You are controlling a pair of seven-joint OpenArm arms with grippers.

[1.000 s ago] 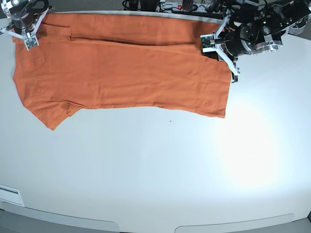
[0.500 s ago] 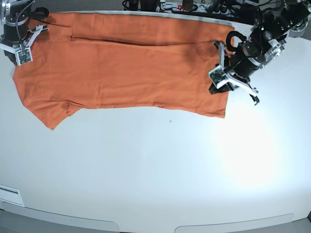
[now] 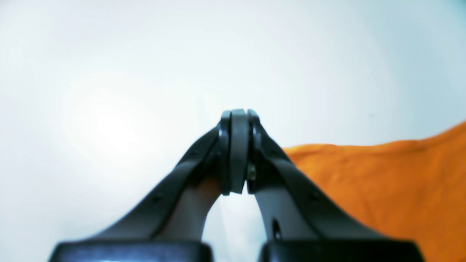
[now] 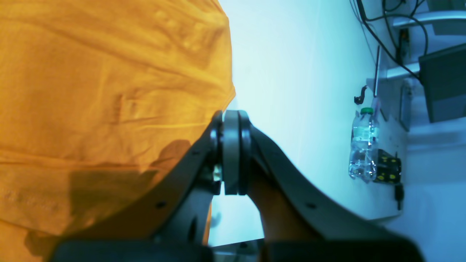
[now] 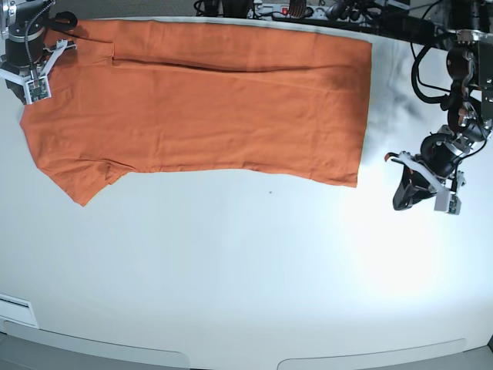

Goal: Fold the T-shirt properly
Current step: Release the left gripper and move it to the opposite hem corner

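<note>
Orange T-shirt (image 5: 200,100) lies flat, part-folded lengthwise. Your left gripper (image 5: 400,196) closed, empty, off hem; right gripper (image 5: 35,77) closed, empty, near a shirt corner, likely awaiting regrasp.

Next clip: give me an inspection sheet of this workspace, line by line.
Surface: white table, bare in front, glare near the left arm.
Job's things: orange T-shirt lies flat along the far edge, one long fold already made.
Clutter: tiny dark speck below the hem.
Grippers: left end effector shut, off the cloth, over bare table; right end effector shut, empty, at the shirt's edge.
Cables: black leads at the left arm.
Surroundings: water bottle and dark box on the table, near its edge.
</note>
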